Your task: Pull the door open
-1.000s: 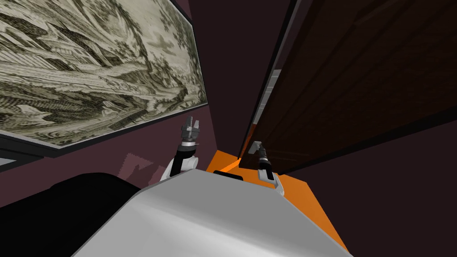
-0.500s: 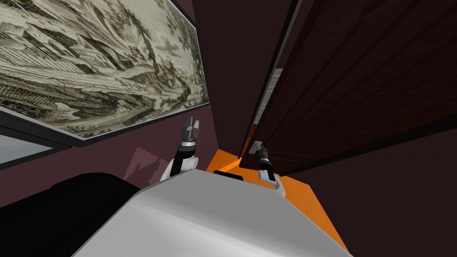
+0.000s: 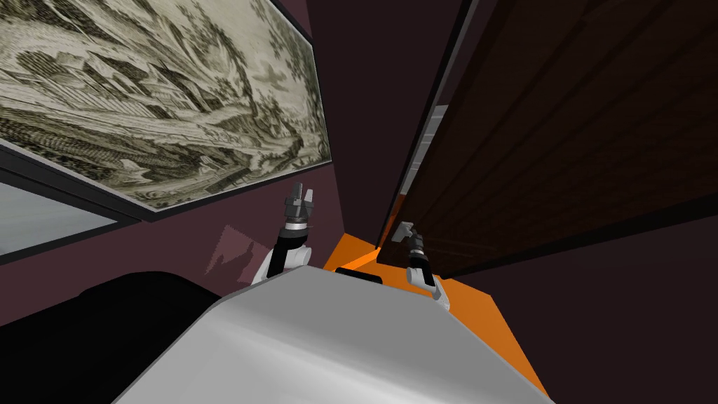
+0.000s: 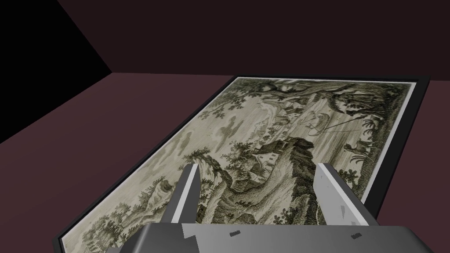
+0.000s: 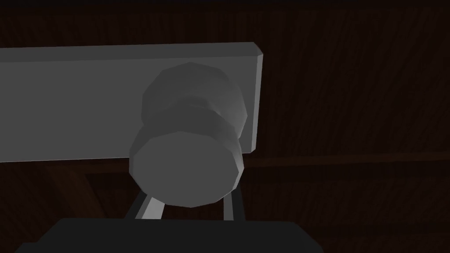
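Your right gripper (image 3: 404,233) is clamped on the round grey door knob (image 5: 186,169). Its fingers (image 5: 150,207) stand narrowed on either side of the knob, their tips hidden behind it. The knob sits on a flat grey backplate (image 5: 74,105) near the free edge of the dark brown wooden door (image 3: 561,126), which stands ajar on your right. Your left gripper (image 3: 299,200) is raised, its fingers spread wide and holding nothing.
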